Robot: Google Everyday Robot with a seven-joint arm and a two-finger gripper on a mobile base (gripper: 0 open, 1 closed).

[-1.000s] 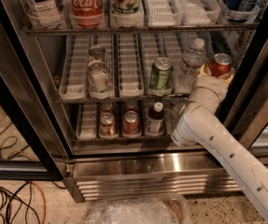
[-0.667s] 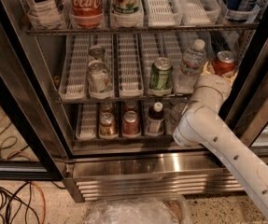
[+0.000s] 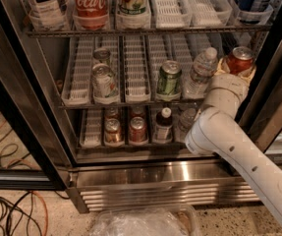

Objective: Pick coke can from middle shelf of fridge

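The white gripper (image 3: pixel 238 69), jaws closed on the red aluminium coke can (image 3: pixel 240 58), sits at the right end of the white-trayed wire middle shelf (image 3: pixel 134 77), hemmed by a clear plastic water bottle (image 3: pixel 201 73) just left and the black door frame (image 3: pixel 275 68) right. A wire upper rack (image 3: pixel 145 32) caps the gap above; the lane left of the green drink can (image 3: pixel 169 77) lies open

Green can (image 3: pixel 169 79) beside water bottle (image 3: pixel 200 73); crumpled clear plastic (image 3: pixel 140 223) on floor (image 3: pixel 57 221).

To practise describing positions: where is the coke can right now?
In the camera view, the coke can is at the right end of the middle shelf, just right of the water bottle, held in the gripper.
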